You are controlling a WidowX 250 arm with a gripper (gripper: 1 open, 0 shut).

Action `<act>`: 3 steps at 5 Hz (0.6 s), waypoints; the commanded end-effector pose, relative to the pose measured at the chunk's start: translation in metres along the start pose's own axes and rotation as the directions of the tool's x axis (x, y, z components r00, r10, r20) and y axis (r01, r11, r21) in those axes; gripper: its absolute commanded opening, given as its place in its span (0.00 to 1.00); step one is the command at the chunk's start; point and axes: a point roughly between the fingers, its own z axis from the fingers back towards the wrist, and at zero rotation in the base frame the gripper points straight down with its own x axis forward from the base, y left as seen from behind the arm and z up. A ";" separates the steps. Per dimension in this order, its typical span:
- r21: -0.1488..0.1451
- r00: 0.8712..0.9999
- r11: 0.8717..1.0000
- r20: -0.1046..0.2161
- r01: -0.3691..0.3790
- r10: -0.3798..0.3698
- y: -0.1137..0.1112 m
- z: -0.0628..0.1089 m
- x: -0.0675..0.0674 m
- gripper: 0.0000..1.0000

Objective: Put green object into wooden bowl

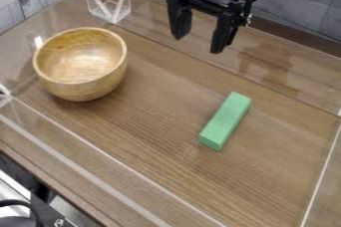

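The green object (226,120) is a small bright green bar lying flat on the wooden table, right of centre, its long axis running from near left to far right. The wooden bowl (80,62) stands upright at the left, round and light tan, with nothing inside. My gripper (198,32) hangs at the top centre, pointing down, black fingers (176,24) spread apart and holding nothing. It is above the table, behind the block and to the right of the bowl, touching neither.
Low clear plastic walls (80,156) border the table (147,121) along the front, left and right edges. A clear plastic bracket (107,5) stands at the back left behind the bowl. A pale plank wall closes the back.
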 end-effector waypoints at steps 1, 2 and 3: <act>-0.009 0.999 0.999 -0.021 0.048 -0.048 -0.005 -0.021 -0.001 1.00; -0.024 0.994 0.994 -0.029 0.103 -0.104 -0.019 -0.051 -0.009 1.00; -0.036 0.993 0.992 0.003 0.118 -0.118 -0.033 -0.061 -0.017 1.00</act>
